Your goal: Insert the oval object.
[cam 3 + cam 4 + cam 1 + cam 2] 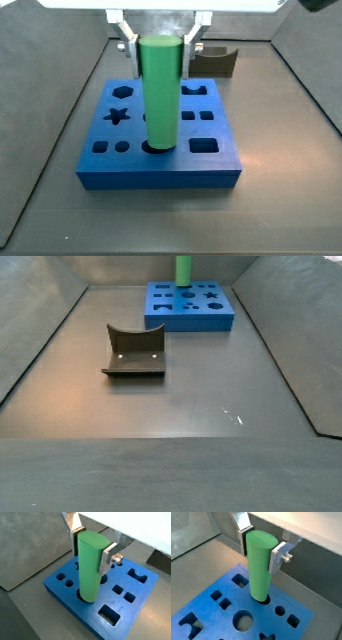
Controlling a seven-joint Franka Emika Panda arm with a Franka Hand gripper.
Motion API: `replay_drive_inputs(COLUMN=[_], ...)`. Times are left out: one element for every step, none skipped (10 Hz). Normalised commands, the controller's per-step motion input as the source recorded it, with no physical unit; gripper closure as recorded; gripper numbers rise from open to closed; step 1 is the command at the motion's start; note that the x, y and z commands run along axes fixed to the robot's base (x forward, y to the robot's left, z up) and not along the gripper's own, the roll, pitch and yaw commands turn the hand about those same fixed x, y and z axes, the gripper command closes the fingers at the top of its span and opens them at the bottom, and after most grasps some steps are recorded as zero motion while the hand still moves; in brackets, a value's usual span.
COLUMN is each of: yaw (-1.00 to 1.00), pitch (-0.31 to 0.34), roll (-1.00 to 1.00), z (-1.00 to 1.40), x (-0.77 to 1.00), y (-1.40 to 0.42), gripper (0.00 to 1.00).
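The oval object, a long bright green rod, stands upright with its lower end just above a hole of the blue block. It shows the same way in the wrist view and in both side views. My gripper is above the block, with its silver fingers against either side of the rod just under its rounded top, shut on it. The gripper also shows in the wrist view and a side view. The block's shaped holes are empty.
A small dark grey-brown curved piece lies on the grey floor apart from the block; it shows behind the block in a side view. Sloped grey walls enclose the floor.
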Motion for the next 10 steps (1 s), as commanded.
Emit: replay_drive_inputs(yaw=[0.00, 0.00, 0.00, 0.00, -0.07, -0.09, -0.07, -0.07, -0.09, -0.07], pitch=[-0.026, -0.031, -0.037, 0.000, 0.000, 0.034, 0.046, 0.017, 0.000, 0.000], roll=[-0.01, -0.05, -0.09, -0.10, -0.06, 0.00, 0.00, -0.01, 0.00, 0.00], z=[-0.11, -0.16, -0.18, -0.18, -0.21, -0.23, -0.25, -0.30, -0.34, -0.37], x=[-0.24, -0.22, -0.19, 0.00, 0.19, 0.28, 0.26, 0.22, 0.08, 0.00], y=[0.00, 0.00, -0.01, -0.10, -0.06, 0.00, 0.00, 0.00, 0.00, 0.00], gripper=[1.00, 1.00, 1.00, 1.00, 1.00, 1.00, 1.00, 1.00, 1.00, 1.00])
